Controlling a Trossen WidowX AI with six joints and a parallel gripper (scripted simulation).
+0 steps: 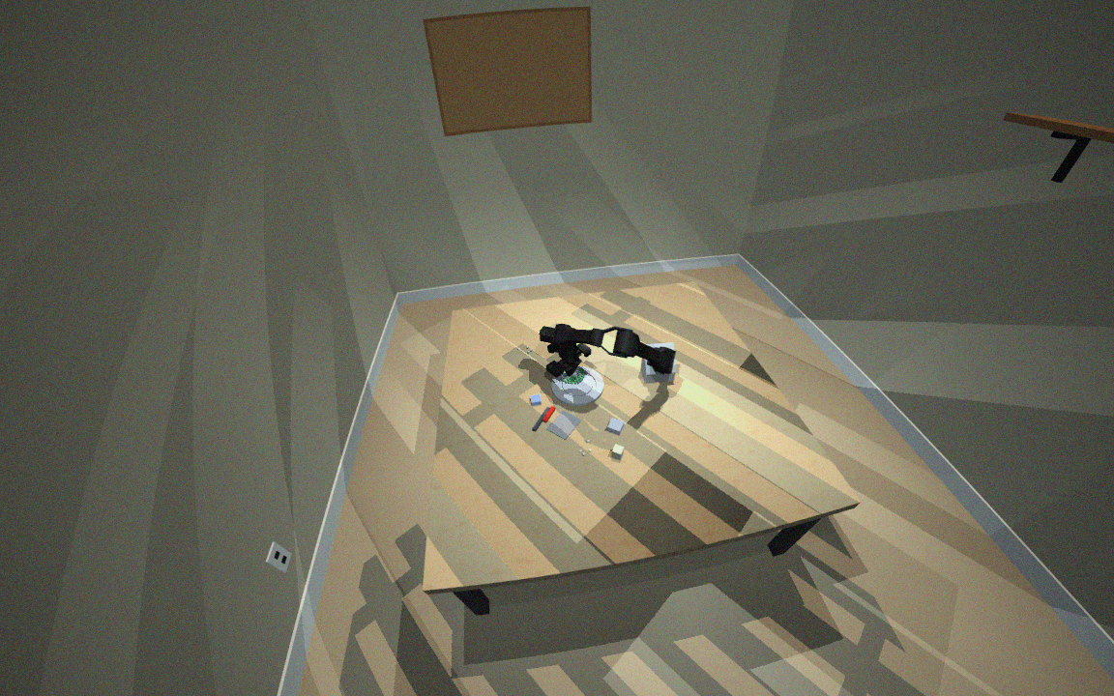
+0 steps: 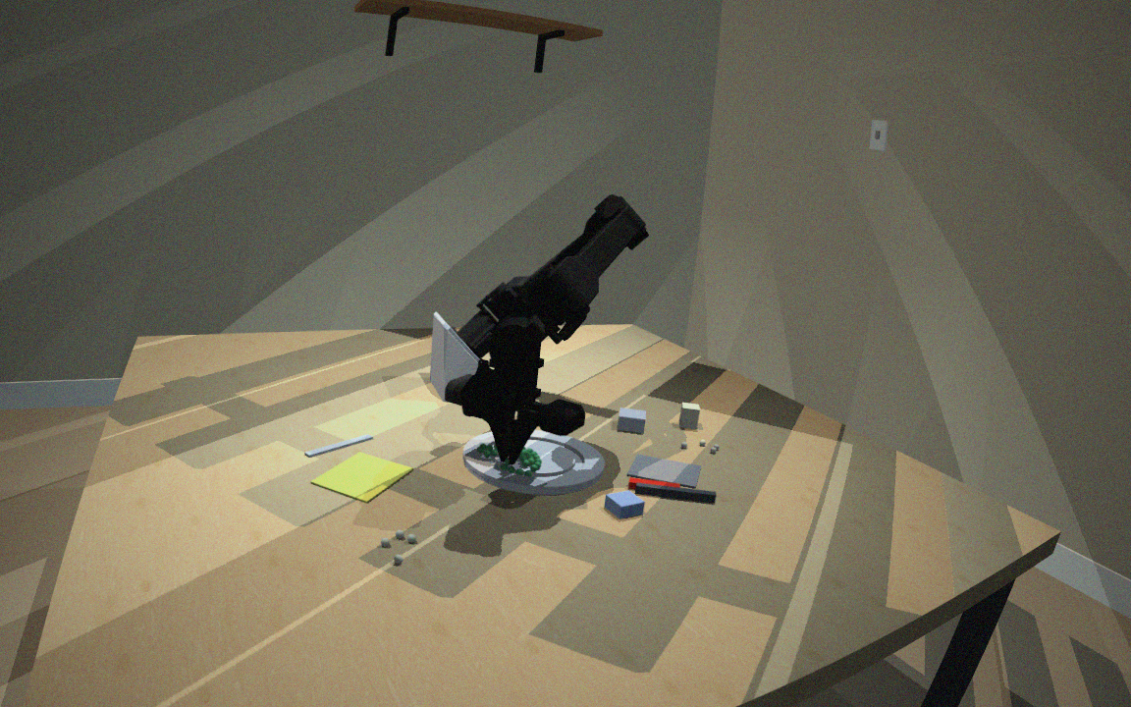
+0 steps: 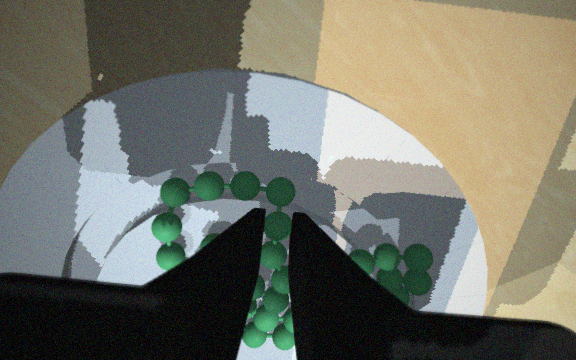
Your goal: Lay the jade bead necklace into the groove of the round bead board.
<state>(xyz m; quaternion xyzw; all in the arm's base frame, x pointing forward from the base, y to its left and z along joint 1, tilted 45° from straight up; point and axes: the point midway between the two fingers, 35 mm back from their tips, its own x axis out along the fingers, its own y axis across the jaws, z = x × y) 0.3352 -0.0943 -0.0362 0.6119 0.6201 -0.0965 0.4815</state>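
The jade bead necklace (image 1: 573,378) (image 2: 529,460) (image 3: 244,185) lies bunched on one side of the round bead board (image 1: 578,394) (image 2: 571,482) (image 3: 288,125). In the wrist view, a squared loop of beads is at left, a strand runs between the fingers, and a small cluster sits right of them. The beads do not follow the circular groove, whose curved edges show in the wrist view. My gripper (image 2: 509,461) (image 3: 278,222) points down, low over the board, and is shut on a strand of the necklace. The fingers hide part of the necklace and groove.
A blue block (image 1: 535,399) (image 2: 623,505), a red and black tool (image 2: 674,494) and a grey sheet (image 2: 665,471) lie beside the board. Two pale blocks stand beyond. A yellow sheet (image 2: 362,476), a thin bar (image 2: 339,445) and small grey balls lie on the other side.
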